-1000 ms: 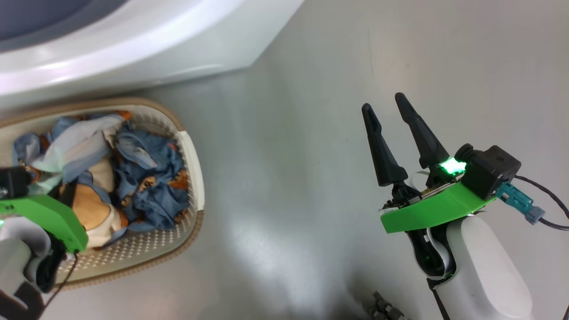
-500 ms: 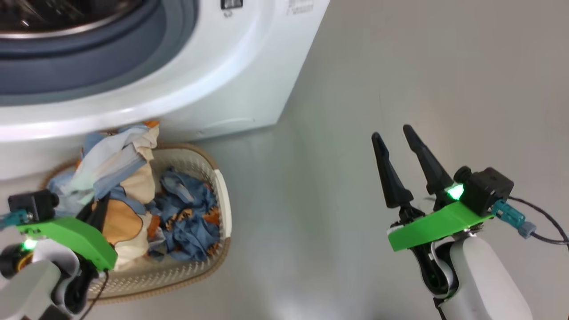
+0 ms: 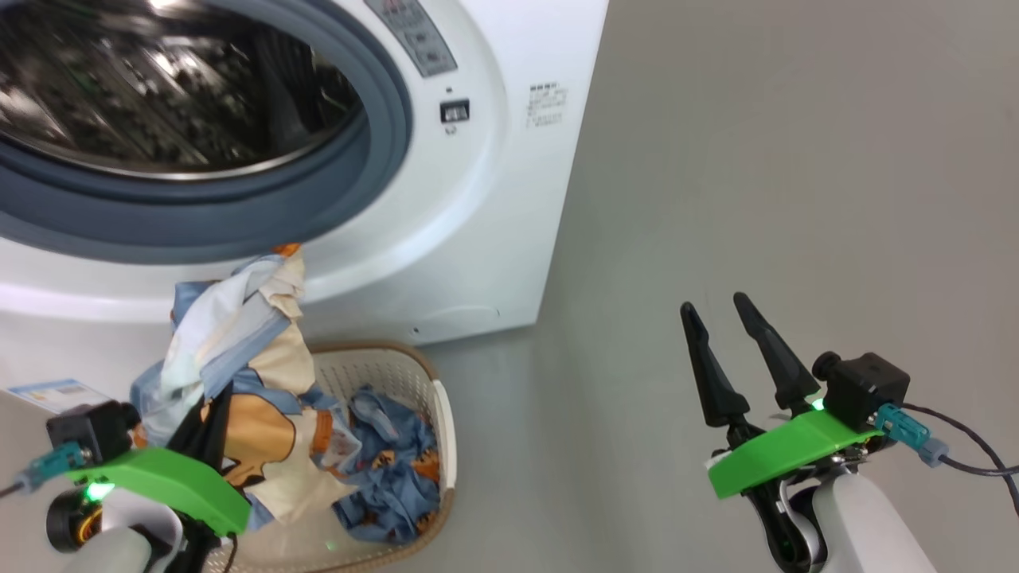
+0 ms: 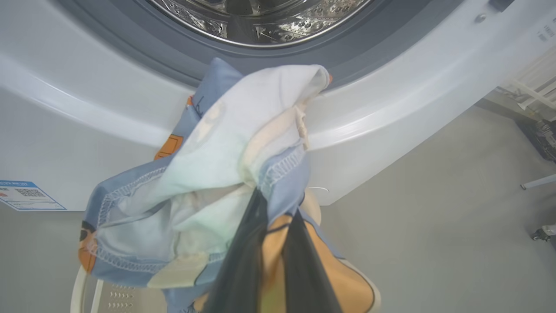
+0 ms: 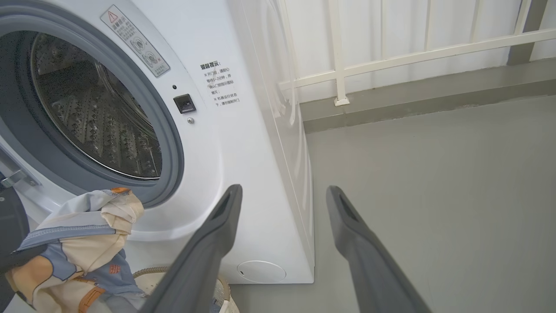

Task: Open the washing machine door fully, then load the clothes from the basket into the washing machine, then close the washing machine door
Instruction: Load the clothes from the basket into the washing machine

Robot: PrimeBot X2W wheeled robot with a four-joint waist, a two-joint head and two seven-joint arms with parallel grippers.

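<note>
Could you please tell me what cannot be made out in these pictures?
- Tips of the left gripper: left wrist view, buried in the garment's folds.
- Contents of the basket: head view, the garment and the green mount cover its left half, so the clothes inside cannot be counted.
- Print on the blue sticker: left wrist view, too small to read.
- Most of the drum: left wrist view, cut off by the top edge.

Drum (image 3: 159,87) mouth open above basket (image 3: 443,430)

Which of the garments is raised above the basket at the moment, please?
The garment with the large tan face, clamped in the left pincer, hanging over the basket; the blue bear-print garment lies inside it.
</note>
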